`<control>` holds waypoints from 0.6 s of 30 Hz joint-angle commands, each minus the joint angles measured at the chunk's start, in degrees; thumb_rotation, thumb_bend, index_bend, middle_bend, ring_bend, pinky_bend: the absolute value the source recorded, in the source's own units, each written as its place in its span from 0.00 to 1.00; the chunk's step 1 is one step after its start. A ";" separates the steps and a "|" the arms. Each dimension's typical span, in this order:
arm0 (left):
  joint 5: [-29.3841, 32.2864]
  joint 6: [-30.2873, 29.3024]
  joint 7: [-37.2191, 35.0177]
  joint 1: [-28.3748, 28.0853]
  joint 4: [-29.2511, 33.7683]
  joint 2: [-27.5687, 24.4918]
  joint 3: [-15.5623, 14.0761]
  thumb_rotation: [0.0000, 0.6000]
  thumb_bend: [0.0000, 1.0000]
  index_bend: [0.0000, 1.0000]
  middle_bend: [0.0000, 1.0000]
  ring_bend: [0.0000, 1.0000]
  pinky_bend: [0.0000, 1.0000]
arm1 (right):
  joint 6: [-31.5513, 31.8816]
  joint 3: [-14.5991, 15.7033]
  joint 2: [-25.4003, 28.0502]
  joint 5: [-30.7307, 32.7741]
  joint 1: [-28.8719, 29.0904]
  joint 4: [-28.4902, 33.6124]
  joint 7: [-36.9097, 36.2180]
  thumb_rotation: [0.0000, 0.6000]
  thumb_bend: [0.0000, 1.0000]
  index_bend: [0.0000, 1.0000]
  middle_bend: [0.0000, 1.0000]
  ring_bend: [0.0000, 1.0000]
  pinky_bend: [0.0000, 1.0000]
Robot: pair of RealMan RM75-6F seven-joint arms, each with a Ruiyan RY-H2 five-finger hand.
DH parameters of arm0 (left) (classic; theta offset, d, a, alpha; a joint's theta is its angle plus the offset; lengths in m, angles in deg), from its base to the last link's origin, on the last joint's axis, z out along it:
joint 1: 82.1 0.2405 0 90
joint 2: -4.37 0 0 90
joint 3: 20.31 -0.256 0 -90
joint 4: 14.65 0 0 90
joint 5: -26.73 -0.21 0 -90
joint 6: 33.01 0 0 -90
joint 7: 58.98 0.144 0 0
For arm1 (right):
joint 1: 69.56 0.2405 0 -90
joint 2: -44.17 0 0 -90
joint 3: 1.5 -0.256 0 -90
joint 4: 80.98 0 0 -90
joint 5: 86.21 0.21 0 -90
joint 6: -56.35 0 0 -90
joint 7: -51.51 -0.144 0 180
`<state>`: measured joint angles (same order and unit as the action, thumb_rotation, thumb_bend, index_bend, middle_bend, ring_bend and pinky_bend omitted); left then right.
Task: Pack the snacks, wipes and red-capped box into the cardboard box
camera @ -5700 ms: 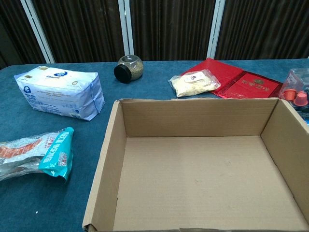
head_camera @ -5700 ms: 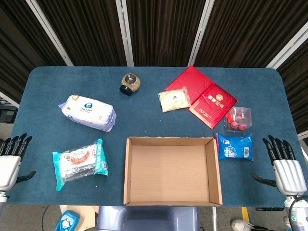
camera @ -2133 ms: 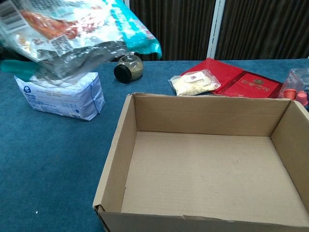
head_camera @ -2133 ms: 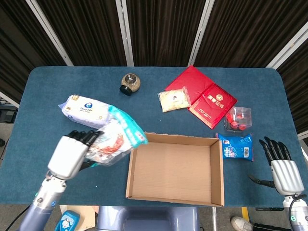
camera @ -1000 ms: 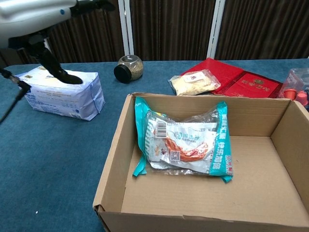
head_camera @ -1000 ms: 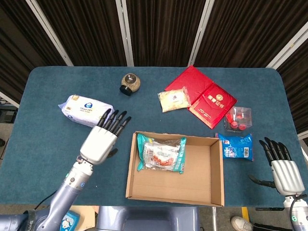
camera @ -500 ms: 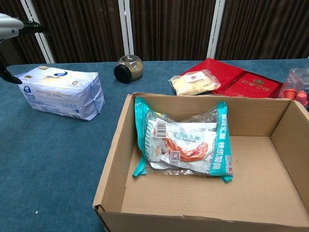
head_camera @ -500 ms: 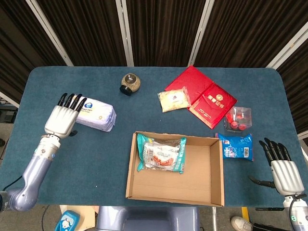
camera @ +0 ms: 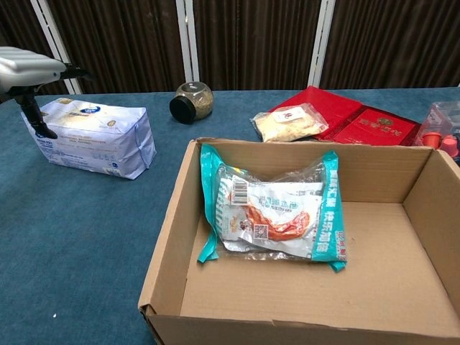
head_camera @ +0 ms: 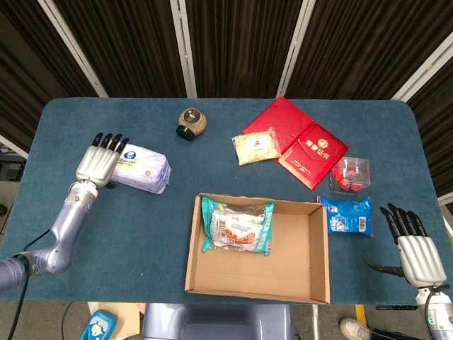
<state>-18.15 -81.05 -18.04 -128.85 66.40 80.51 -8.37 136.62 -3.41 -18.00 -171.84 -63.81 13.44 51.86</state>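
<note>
The cardboard box [head_camera: 190,248] sits at the table's front with a teal-edged snack bag [head_camera: 237,224] lying in its left half; the chest view shows the same bag [camera: 277,212] against the back wall. My left hand [head_camera: 99,164] hovers over the left end of the white wipes pack [head_camera: 145,168], fingers straight, thumb hanging beside the pack's end [camera: 93,136], gripping nothing. A blue snack packet [head_camera: 345,216] and the clear red-capped box [head_camera: 352,175] lie right of the cardboard box. My right hand [head_camera: 416,256] is open, off the table's front right corner.
A pale snack pouch [head_camera: 256,146] rests on red envelopes [head_camera: 311,152] at the back right. A round jar [head_camera: 191,122] lies on its side at the back centre. Bare blue tabletop separates the wipes from the cardboard box.
After leaving the snack bag in the box, my left hand swung left and now reaches over the wipes pack's left end. The right hand stayed put.
</note>
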 commanded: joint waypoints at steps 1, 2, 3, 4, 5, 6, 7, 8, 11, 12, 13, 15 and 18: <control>1.85 2.17 -0.34 -2.26 -3.59 2.90 -0.43 1.00 0.00 0.01 0.00 0.00 0.00 | -0.11 0.06 0.09 -0.06 0.03 -0.08 -0.30 1.00 0.00 0.00 0.00 0.00 0.00; 2.28 2.68 -0.32 -2.71 -4.39 3.55 -0.52 1.00 0.00 0.01 0.00 0.00 0.00 | -0.20 0.07 0.10 -0.04 0.05 -0.08 -0.41 1.00 0.00 0.00 0.00 0.00 0.00; 3.26 3.65 -0.09 -3.55 -5.89 4.66 -0.81 1.00 0.00 0.01 0.00 0.00 0.00 | -0.29 0.06 0.12 -0.05 0.11 -0.05 -0.76 1.00 0.00 0.00 0.00 0.00 0.00; 4.08 4.37 0.18 -4.14 -6.89 5.35 -1.09 1.00 0.00 0.01 0.00 0.00 0.00 | -0.22 0.02 0.12 -0.11 0.12 -0.10 -0.96 1.00 0.00 0.00 0.00 0.00 0.00; 4.88 4.92 0.47 -4.69 -7.75 5.93 -1.35 1.00 0.00 0.01 0.00 0.00 0.00 | -0.12 -0.02 0.10 -0.19 0.13 -0.21 -1.08 1.00 0.00 0.00 0.00 0.00 0.00; 5.73 5.46 0.80 -5.22 -8.56 6.47 -1.64 1.00 0.00 0.01 0.00 0.00 0.00 | 0.01 -0.04 0.05 -0.32 0.12 -0.33 -1.20 1.00 0.00 0.00 0.00 0.00 0.00; 6.65 5.89 1.13 -5.73 -9.35 6.99 -1.89 1.00 0.00 0.01 0.00 0.00 0.00 | 0.11 -0.04 0.02 -0.44 0.12 -0.40 -1.35 1.00 0.00 0.00 0.00 0.00 0.00; 7.62 6.22 1.39 -6.22 -10.16 7.57 -2.07 1.00 0.00 0.01 0.00 0.00 0.00 | 0.13 -0.02 0.01 -0.48 0.11 -0.44 -1.49 1.00 0.00 0.00 0.00 0.00 0.00; 10.51 6.74 1.95 -7.58 -12.62 9.33 -2.51 1.00 0.00 0.01 0.00 0.00 0.00 | -0.03 0.03 0.03 -0.42 0.13 -0.53 -1.70 1.00 0.00 0.00 0.00 0.00 0.00; 10.94 6.80 2.04 -7.81 -13.03 9.64 -2.61 1.00 0.00 0.01 0.00 0.00 0.00 | -0.06 0.03 0.04 -0.39 0.14 -0.54 -1.78 1.00 0.00 0.00 0.00 0.00 0.00; 11.63 6.91 2.22 -8.23 -13.78 10.16 -2.85 1.00 0.00 0.02 0.00 0.00 0.02 | -0.11 0.02 0.06 -0.37 0.16 -0.56 -1.94 1.00 0.00 0.00 0.00 0.00 0.00; 12.30 6.75 2.22 -8.66 -14.42 10.76 -3.09 1.00 0.05 0.14 0.05 0.07 0.14 | -0.18 0.02 0.07 -0.32 0.18 -0.60 -2.11 1.00 0.00 0.00 0.00 0.00 0.00; 9.36 3.44 0.22 -8.46 -14.02 11.63 -2.48 1.00 0.33 0.50 0.37 0.37 0.41 | -0.24 0.08 0.12 -0.40 0.20 -0.57 -2.32 1.00 0.00 0.00 0.00 0.00 0.00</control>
<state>-6.54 -75.43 -16.48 -137.42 52.11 91.55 -11.18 136.38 -3.33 -17.88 -172.23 -63.62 12.87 49.54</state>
